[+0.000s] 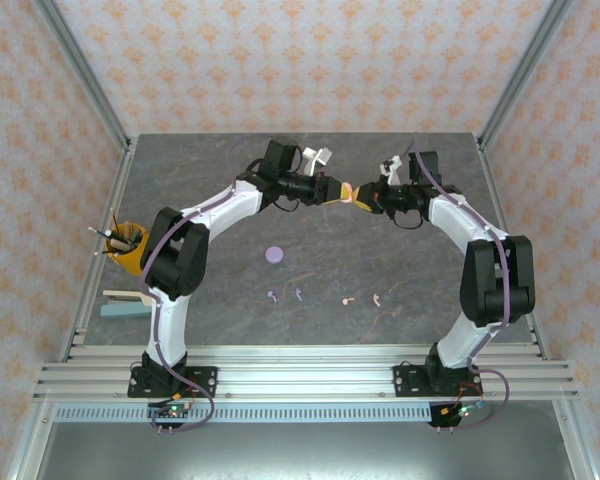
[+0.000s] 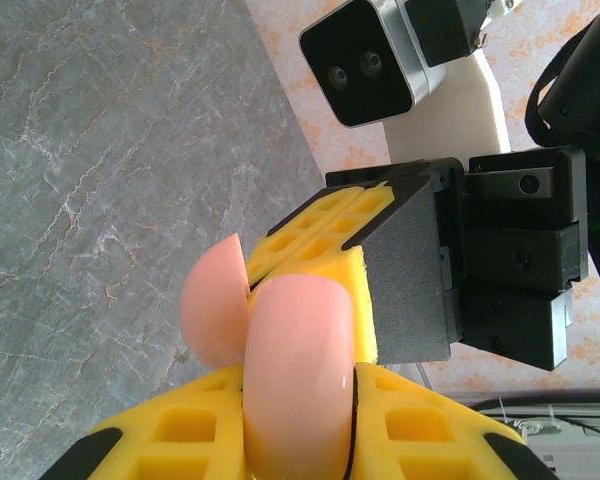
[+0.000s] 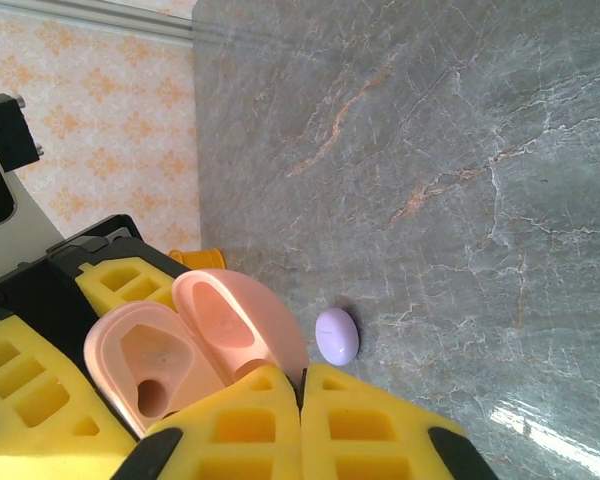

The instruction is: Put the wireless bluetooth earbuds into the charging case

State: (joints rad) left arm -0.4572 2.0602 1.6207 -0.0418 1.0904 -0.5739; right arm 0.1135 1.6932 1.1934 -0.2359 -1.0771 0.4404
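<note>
A pink charging case (image 1: 348, 192) hangs in the air at the back middle, held between both arms. My left gripper (image 2: 298, 385) is shut on its rounded body (image 2: 298, 370). The lid (image 3: 238, 318) stands open, and my right gripper (image 3: 302, 385) is shut on the lid's edge. The hollow base (image 3: 150, 365) faces the right wrist view. On the table lie two pale purple earbuds (image 1: 271, 296) (image 1: 298, 294) and two pale pink earbuds (image 1: 348, 299) (image 1: 376, 298). A closed purple case (image 1: 274, 254) sits behind them, and that purple case (image 3: 337, 335) lies well below and to the left of my right fingers.
A yellow cup with pens (image 1: 125, 243) stands at the table's left edge, with flat wooden and blue pieces (image 1: 125, 302) in front of it. Patterned walls and metal posts close in the back and sides.
</note>
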